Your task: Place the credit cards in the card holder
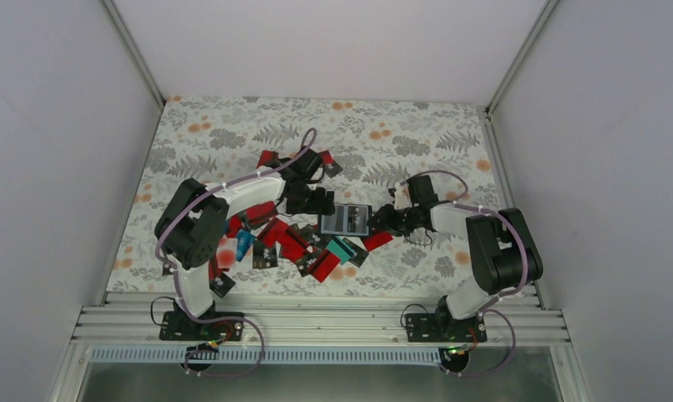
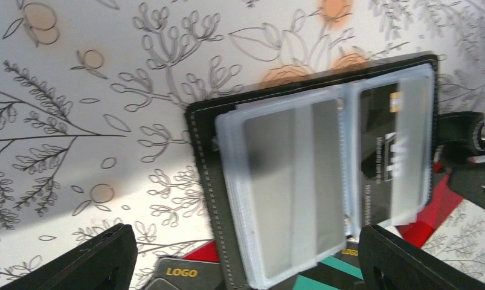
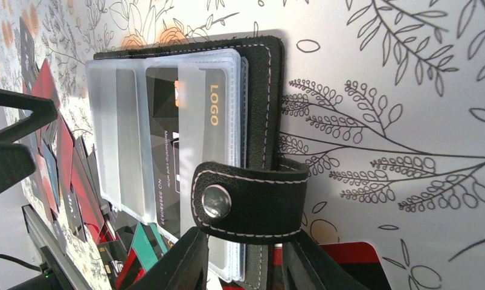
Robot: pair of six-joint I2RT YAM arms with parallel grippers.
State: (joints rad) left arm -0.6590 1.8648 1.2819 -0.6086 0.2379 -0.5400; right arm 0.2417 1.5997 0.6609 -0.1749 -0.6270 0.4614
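Note:
The card holder (image 1: 347, 219) lies open on the floral mat, with its clear plastic sleeves (image 2: 288, 181) facing up. One sleeve holds a black card with white print (image 3: 167, 121). My left gripper (image 2: 246, 266) stands wide open over the holder's left half, touching nothing. The right gripper (image 3: 246, 266) is partly open at the holder's right edge, just under the snap strap (image 3: 246, 202). Loose credit cards (image 1: 291, 243), red, black and teal, lie in a heap to the left of and below the holder. A black LOGO card (image 2: 179, 275) and a teal card (image 3: 140, 248) lie next to it.
More cards (image 1: 270, 159) lie behind the left arm toward the back of the mat. A red card (image 3: 348, 257) sits under the right fingers. White walls stand around the mat, and a metal rail (image 1: 316, 322) runs along the near edge.

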